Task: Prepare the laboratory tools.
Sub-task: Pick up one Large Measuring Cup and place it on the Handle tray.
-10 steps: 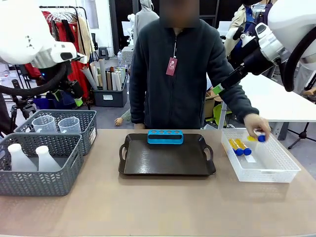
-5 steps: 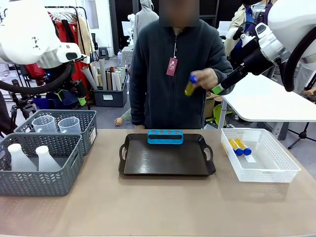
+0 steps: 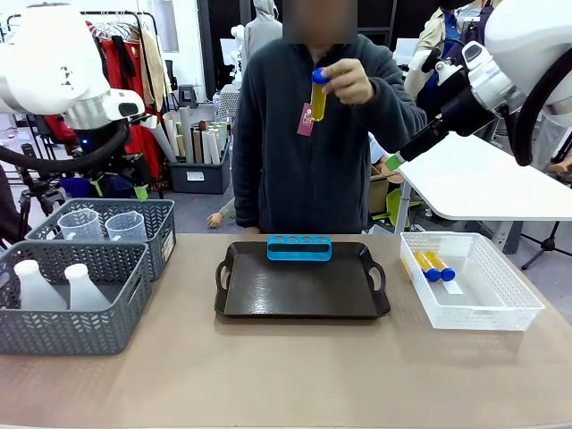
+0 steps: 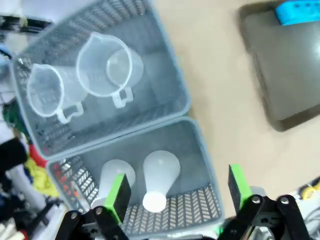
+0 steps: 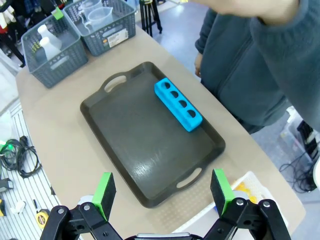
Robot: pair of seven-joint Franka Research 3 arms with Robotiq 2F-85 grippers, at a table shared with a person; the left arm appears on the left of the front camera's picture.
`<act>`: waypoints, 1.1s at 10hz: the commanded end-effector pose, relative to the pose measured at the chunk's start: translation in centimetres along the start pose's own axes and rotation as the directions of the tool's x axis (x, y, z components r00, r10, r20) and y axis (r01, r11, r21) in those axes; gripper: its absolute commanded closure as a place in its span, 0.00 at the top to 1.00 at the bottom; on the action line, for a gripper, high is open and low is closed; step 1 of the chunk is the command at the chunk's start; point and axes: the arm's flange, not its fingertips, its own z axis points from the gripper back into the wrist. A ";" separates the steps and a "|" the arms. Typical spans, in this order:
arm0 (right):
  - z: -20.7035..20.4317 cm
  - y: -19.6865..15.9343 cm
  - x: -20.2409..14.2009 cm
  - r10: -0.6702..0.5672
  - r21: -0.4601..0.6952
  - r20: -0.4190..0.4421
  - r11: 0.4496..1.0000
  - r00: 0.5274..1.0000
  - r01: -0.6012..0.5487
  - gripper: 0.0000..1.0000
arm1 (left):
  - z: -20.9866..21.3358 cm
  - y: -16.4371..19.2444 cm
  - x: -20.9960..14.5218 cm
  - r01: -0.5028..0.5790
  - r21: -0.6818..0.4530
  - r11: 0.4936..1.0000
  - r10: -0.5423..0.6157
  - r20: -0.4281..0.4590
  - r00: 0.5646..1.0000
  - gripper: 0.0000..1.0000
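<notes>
The person's hand (image 3: 347, 82) has lifted one test tube (image 3: 318, 96) out of the white basket (image 3: 483, 319) and now holds it upright at chest height, blue cap on top, well above the counter (image 3: 286, 375). A second ago that hand was down in the basket; half a second ago it was midway up. Two more tubes (image 3: 431, 265) lie in the basket. The blue rack (image 3: 299, 248) on the dark tray (image 3: 302, 295) has all four holes empty, so I judge the tube is bound for it, or is being offered to me for a handover. My right tool (image 5: 162, 186) hangs above the tray with its fingers apart and nothing between them. My left tool (image 4: 177, 190) is likewise spread wide and empty over the grey baskets (image 4: 207, 165), where the beakers (image 4: 107, 65) and flasks (image 4: 160, 175) sit untouched.
</notes>
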 end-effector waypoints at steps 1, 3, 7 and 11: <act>0.1 -0.1 0.0 -0.005 0.013 0.016 1.000 1.000 0.004 1.00 | -0.4 2.4 3.2 -0.148 -0.013 0.989 0.147 -0.061 0.987 1.00; 0.1 -0.1 0.0 -0.005 0.013 0.016 1.000 1.000 0.004 1.00 | -2.3 4.3 4.3 -0.187 -0.028 0.982 0.184 -0.071 0.980 1.00; 0.1 -0.1 0.0 -0.005 0.013 0.016 1.000 1.000 0.004 1.00 | -7.6 6.7 5.3 -0.240 -0.024 0.970 0.235 -0.122 0.964 1.00; 0.1 -0.1 0.0 -0.005 0.013 0.016 1.000 1.000 0.004 1.00 | -11.8 8.1 5.0 -0.250 -0.012 0.968 0.245 -0.154 0.957 1.00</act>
